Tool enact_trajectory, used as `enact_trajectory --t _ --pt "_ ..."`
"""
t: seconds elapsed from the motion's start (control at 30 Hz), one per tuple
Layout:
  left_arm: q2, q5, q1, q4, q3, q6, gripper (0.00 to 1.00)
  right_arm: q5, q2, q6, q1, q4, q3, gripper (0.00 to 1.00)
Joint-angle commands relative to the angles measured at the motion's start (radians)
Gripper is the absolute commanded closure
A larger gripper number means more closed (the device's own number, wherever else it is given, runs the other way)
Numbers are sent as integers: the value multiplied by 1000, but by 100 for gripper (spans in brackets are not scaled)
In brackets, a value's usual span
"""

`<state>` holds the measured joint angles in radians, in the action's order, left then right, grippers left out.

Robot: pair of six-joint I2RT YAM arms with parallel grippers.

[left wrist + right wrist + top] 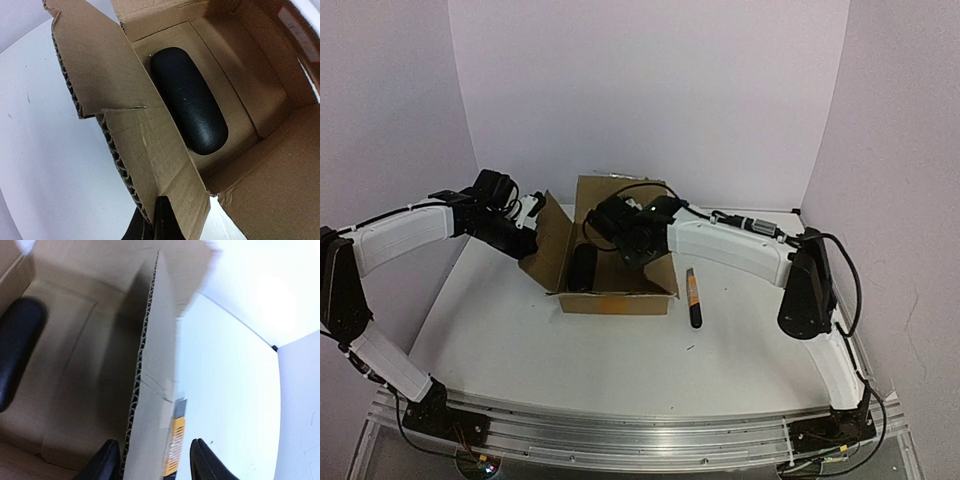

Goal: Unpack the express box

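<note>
The flat brown cardboard express box (618,300) sits opened on the white table (520,340), left gripper (152,224) seemingly pinched on its left flap, right gripper (152,457) spread open astride its right wall, with the black oval case (189,100) inside not yet lifted out.

The top camera looks down from high at the near side, far enough to hold the whole table (520,350). The left wrist camera sits very near the open express box (260,90), by its left flap. The right wrist camera, blurred, probably looks down along its right wall. All three share the box interior.
</note>
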<state>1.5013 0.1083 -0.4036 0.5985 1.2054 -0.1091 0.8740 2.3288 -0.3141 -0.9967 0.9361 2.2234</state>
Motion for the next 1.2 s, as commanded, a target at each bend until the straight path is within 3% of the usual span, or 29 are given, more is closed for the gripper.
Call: enact_trajectory --t 0.0,0.33,0.47,0.67,0.77,0.93,1.17 --pt "-47 -192 22 -13 -45 -143 100 41 -118 -94 82 86 -60 54" --pt "-51 17 80 14 -71 -16 100 -64 -238 -245 169 71 -361 54" --pt "-38 188 165 4 -73 31 100 -191 -342 -247 216 -88 -544 53" --pt "19 448 232 -7 -87 37 100 -486 -451 -237 293 -455 -814 44" --pt "69 508 273 4 -109 23 100 -577 -431 -193 302 -552 -831 41" --pt "171 580 360 40 -134 -2 100 -675 -341 -203 315 -570 -781 39" --pt "211 549 382 42 -183 -10 100 -770 -294 -264 325 -576 -772 35"
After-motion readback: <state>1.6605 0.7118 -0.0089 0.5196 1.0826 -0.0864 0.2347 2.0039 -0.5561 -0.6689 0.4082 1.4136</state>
